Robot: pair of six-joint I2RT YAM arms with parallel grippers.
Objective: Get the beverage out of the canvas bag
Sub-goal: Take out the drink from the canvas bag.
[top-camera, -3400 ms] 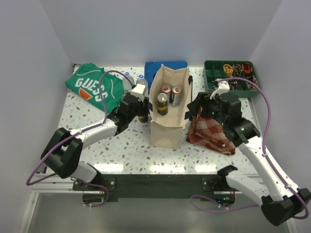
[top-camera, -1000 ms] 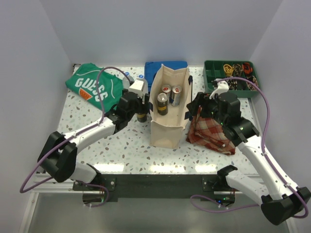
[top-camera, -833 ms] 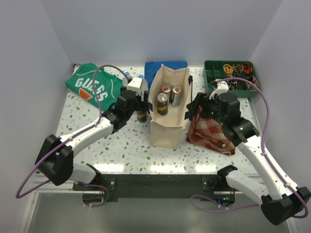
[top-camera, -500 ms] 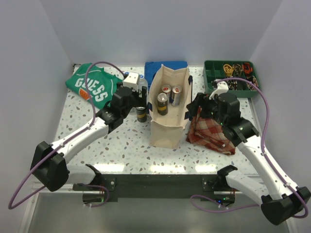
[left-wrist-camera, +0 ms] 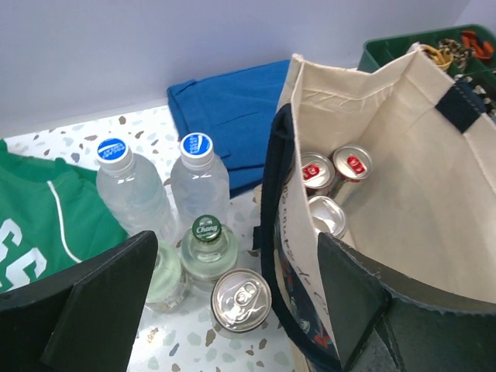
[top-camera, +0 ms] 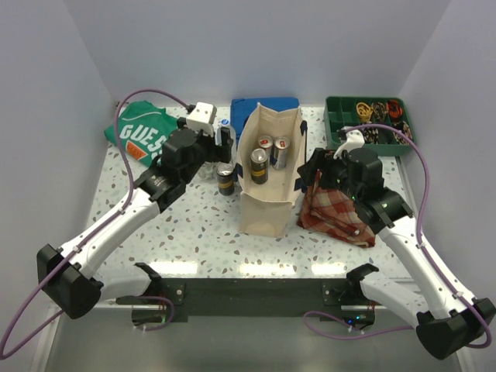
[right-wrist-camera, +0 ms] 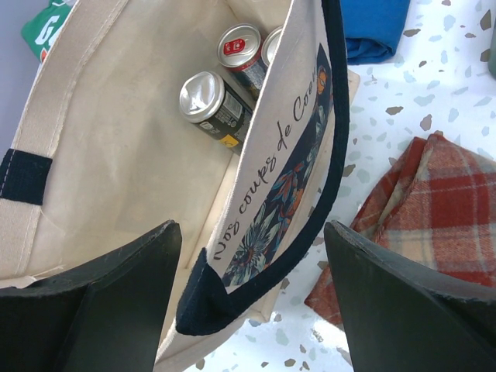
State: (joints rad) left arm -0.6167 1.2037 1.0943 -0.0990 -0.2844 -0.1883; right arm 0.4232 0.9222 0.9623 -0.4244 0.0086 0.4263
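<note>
Pulled my left arm (top-camera: 124,221) up and back off the dark can (left-wrist-camera: 241,299). My left jaws have spread wider and now stand open and empty above it. Can stands free on the table (top-camera: 194,232), just beside the left wall of the canvas bag (top-camera: 267,205). My right jaws are open, astride the bag's right wall and navy handle (right-wrist-camera: 335,93); contact with the fabric unclear from the wrist view. Bag upright mid-table, three cans (left-wrist-camera: 325,213) inside. Behind the freed can: two blue-capped water bottles (left-wrist-camera: 132,194), one green-capped bottle (left-wrist-camera: 207,248). Plaid cloth (top-camera: 341,209) right of the bag.
</note>
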